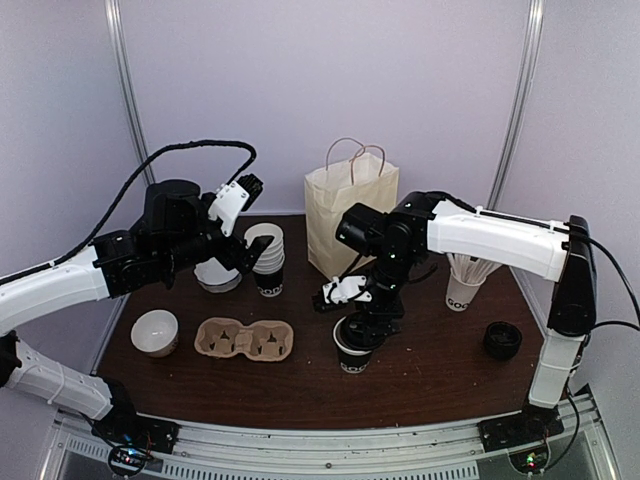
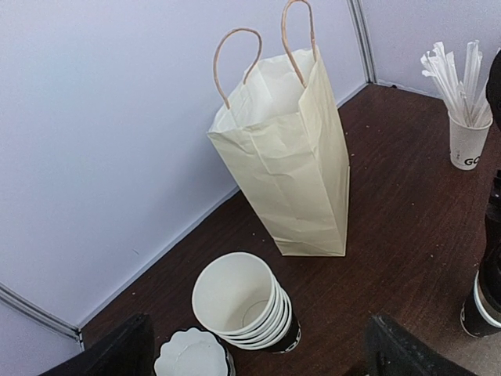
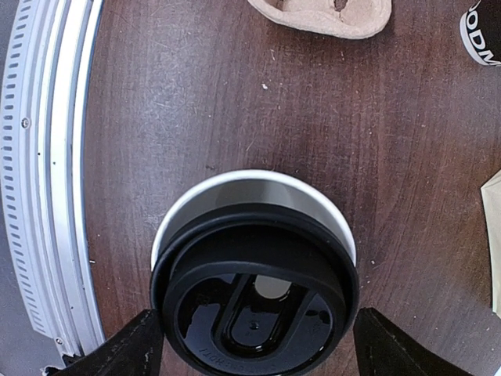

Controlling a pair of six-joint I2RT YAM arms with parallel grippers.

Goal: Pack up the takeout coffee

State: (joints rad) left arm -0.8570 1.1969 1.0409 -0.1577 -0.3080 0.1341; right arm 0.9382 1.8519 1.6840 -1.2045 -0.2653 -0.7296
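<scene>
Right wrist view: we are looking down on the takeout coffee, standing on the table just right of the cardboard carrier. The right gripper is flanking its black lid, and we cannot tell if it is pinching. The left gripper is hanging wide open above the stack of cups.

Takeout coffee: small black paper cup with white lettering on its wall; stands upright on the dark wooden table near the front edge, just right of the cardboard cup carrier; black plastic lid with a raised oval sip panel lies on the mouth, shifted off-centre; a crescent of white rim shows bare on one side.
</scene>
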